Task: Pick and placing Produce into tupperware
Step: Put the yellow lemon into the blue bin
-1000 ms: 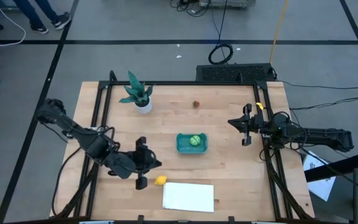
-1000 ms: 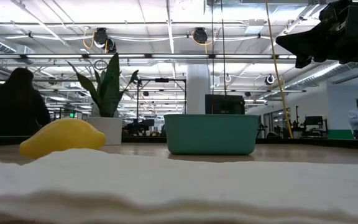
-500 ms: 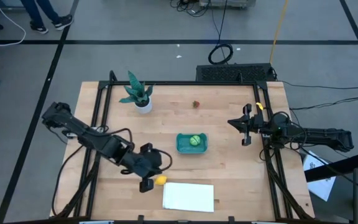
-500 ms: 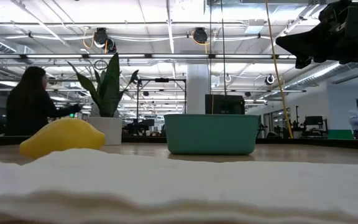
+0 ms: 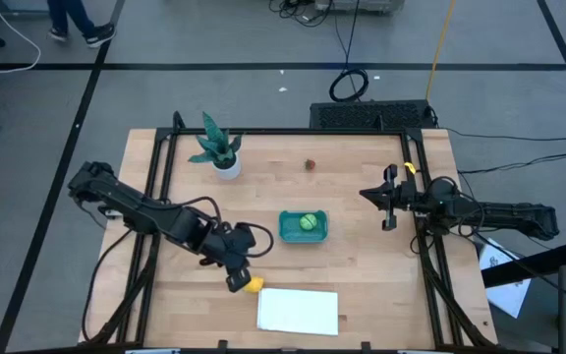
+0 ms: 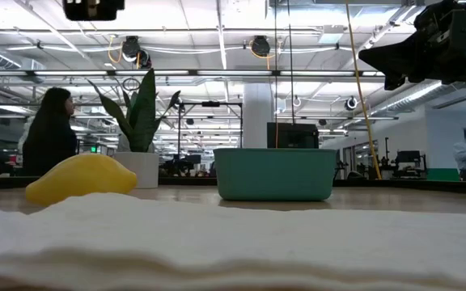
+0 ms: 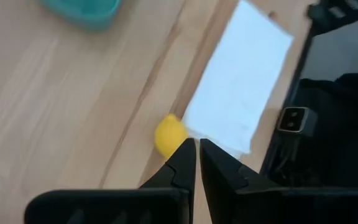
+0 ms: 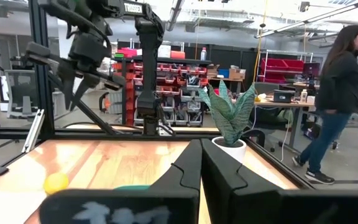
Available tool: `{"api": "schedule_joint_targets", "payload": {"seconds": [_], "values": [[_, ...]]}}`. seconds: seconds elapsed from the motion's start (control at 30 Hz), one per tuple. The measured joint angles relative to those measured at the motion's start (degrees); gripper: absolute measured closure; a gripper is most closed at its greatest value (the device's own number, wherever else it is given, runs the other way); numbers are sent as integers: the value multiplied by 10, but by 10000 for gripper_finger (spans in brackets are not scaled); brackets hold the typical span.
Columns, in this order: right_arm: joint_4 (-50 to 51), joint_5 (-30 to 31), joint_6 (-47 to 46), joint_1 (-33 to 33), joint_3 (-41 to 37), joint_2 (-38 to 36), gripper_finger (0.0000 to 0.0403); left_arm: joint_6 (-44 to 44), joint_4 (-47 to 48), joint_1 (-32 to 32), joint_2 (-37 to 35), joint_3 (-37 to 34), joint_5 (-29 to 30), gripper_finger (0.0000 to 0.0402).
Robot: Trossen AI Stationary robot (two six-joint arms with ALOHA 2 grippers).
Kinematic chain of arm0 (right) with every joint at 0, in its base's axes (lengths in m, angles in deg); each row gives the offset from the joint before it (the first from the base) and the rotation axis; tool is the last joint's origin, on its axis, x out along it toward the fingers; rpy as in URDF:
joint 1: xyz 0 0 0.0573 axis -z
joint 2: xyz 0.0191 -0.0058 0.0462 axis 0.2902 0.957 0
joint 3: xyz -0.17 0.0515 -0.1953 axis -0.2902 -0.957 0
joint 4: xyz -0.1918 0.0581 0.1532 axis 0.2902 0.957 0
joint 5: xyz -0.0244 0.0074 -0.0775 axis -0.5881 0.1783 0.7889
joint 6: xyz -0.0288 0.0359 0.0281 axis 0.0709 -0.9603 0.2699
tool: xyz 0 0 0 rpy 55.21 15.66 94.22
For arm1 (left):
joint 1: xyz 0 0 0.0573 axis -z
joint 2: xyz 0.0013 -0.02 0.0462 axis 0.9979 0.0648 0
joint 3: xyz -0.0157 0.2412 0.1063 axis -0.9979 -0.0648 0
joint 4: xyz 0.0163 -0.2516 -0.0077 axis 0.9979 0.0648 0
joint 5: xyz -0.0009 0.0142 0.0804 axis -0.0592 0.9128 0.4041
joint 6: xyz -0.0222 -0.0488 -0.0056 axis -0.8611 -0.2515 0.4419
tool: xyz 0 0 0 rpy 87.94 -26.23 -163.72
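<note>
The yellow lemon-like piece (image 5: 254,285) lies on the wood by the white sheet's far left corner; it also shows as the lemon (image 6: 82,178) (image 7: 168,135) (image 8: 56,182). The light green ball (image 5: 308,222) sits inside the teal tupperware (image 5: 303,227) (image 6: 275,174) at mid table. The tiny dark red piece (image 5: 311,165) rests near the far edge. My left gripper (image 5: 237,281) (image 7: 197,148) hangs shut above the table, just left of the lemon, touching nothing. My right gripper (image 5: 386,207) (image 8: 201,158) waits shut at the table's right side.
A flat white sheet (image 5: 298,311) (image 7: 241,81) lies at the near edge, right of the lemon. A potted green plant (image 5: 219,147) (image 6: 140,113) stands at the far left. Black frame rails run along the table's sides. A person (image 8: 340,93) walks in the room beyond.
My left arm has lowered its gripper, still just beside and above the lemon, and the gripper has turned. Its gripper has come into the low view's top. The produce and tupperware have stayed put.
</note>
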Motion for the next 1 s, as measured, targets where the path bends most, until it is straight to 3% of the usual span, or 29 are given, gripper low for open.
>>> {"api": "schedule_joint_targets", "payload": {"seconds": [1.0], "values": [[-1, 1, 1, 0, 0, 5, 403, 67, -6, 5, 10, -1, -72, 375]]}}
